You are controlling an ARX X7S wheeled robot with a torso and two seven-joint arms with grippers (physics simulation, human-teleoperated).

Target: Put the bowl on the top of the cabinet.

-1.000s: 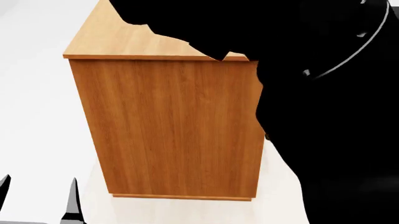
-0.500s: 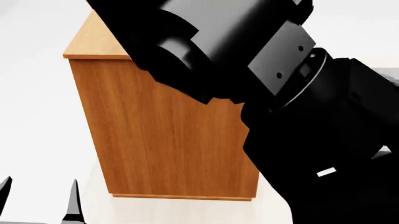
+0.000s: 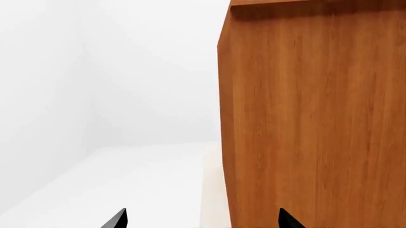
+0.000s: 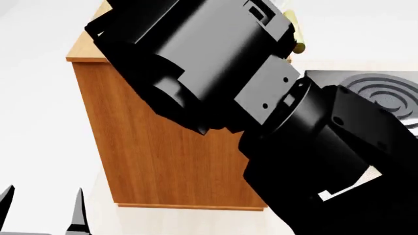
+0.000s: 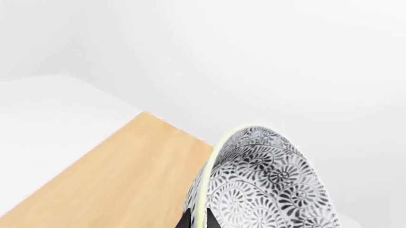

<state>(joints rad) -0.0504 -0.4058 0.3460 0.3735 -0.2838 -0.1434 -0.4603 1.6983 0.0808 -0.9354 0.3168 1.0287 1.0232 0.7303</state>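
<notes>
The cabinet (image 4: 163, 161) is the biggest thing in the head view, an orange-brown wood-grain box whose plain side panel faces the camera, with its lighter flat top (image 5: 95, 175) showing best in the right wrist view as a pale plank running away toward white walls. Across the head view from about 11 o'clock down to 5 o'clock lies the right arm (image 4: 216, 73), a bulky black mass of cylindrical joints and flat plates that hides most of the cabinet top and the upper right of the panel. The bowl (image 5: 266, 185) is next in size: in the right wrist view it stands tilted on edge above the near part of the cabinet top, its patterned inside facing the camera and its pale rim toward the wood. The right gripper (image 5: 193, 221) shows only as dark finger parts at that rim, closed onto it from both sides. The left gripper (image 4: 42, 210) sits low at 7 o'clock in the head view, its 2 black fingertips (image 3: 117, 219) spread well apart with nothing between them, beside the cabinet's side panel.
</notes>
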